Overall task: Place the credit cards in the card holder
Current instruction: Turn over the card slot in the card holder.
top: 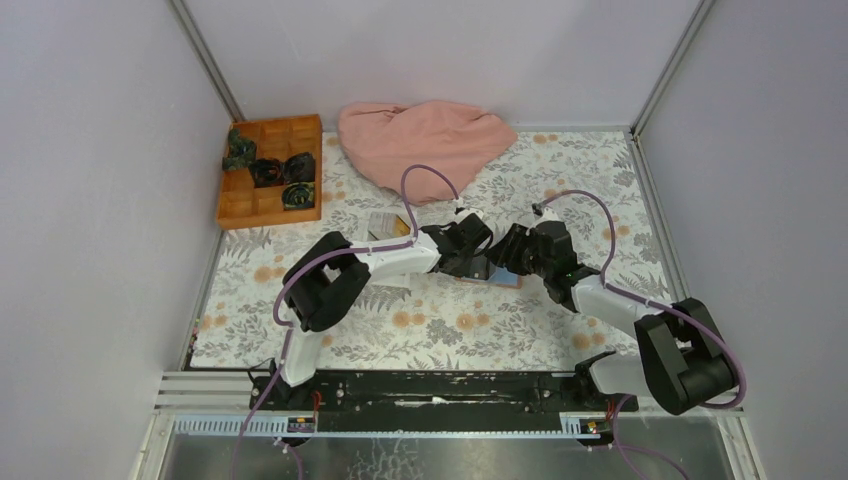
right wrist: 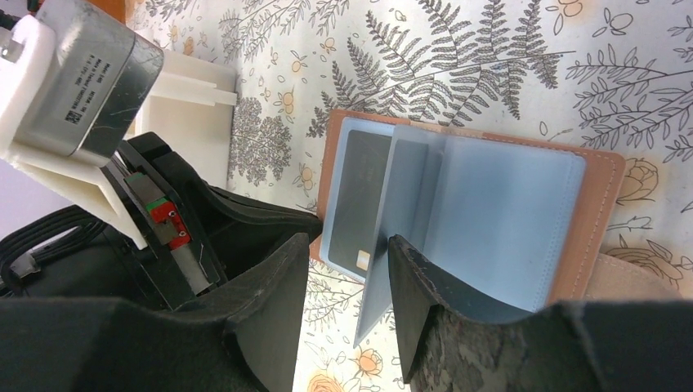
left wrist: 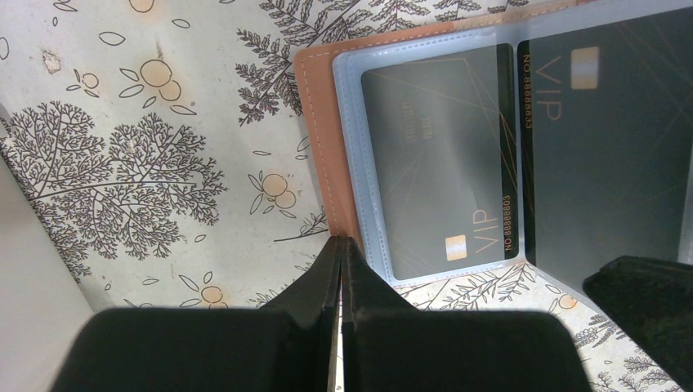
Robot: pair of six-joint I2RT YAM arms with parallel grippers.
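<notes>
The reddish-brown card holder [left wrist: 315,122] lies open on the floral table, its clear sleeves facing up; it also shows in the right wrist view [right wrist: 601,212] and under both grippers in the top view [top: 502,279]. A dark grey VIP card [left wrist: 437,163] sits in the flat sleeve. A second dark VIP card [left wrist: 605,147] is in a sleeve leaf [right wrist: 377,286] that stands up. My right gripper [right wrist: 350,241] is open, its jaws on either side of that leaf. My left gripper [left wrist: 339,241] is shut, its tips on the holder's near corner. No blue card is in view.
An orange wooden compartment box [top: 270,170] with dark bundles stands at the back left. A pink cloth [top: 425,140] lies at the back. A white tray [right wrist: 192,90] sits just left of the holder, beside the left arm. Grey walls close in both sides.
</notes>
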